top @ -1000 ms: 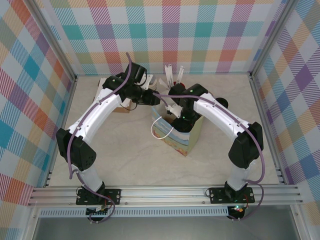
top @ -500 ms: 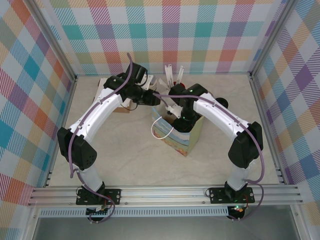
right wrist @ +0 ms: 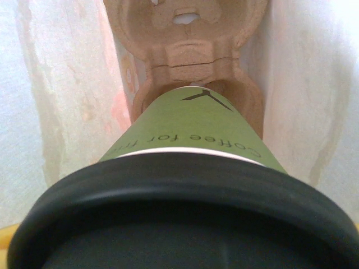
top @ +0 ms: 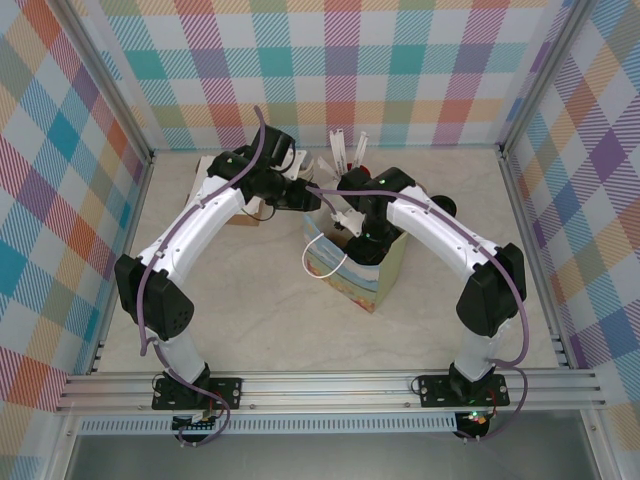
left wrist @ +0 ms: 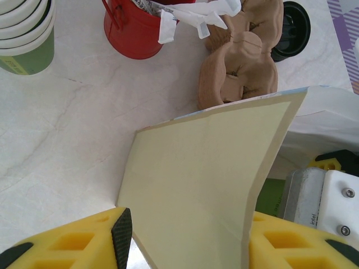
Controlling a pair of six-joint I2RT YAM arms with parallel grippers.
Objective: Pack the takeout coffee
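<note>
- On the green paper side of the takeout coffee [right wrist: 190, 120], dark lettering reads "Coffee for", upside down as the right wrist camera sees it. A further word begins with an "f" and is lost round the curve of the cup, just above the black lid [right wrist: 185, 218].
- Higher on the same cup stands a dark forked sign, like a Y with wide arms.
- On the grey module [left wrist: 303, 202] at the lower right of the left wrist view, small dark letters read "intel", turned sideways.
- The lowest cup in the stack of cups [left wrist: 25, 33] bears a small yellowish patch, too small to read.
</note>
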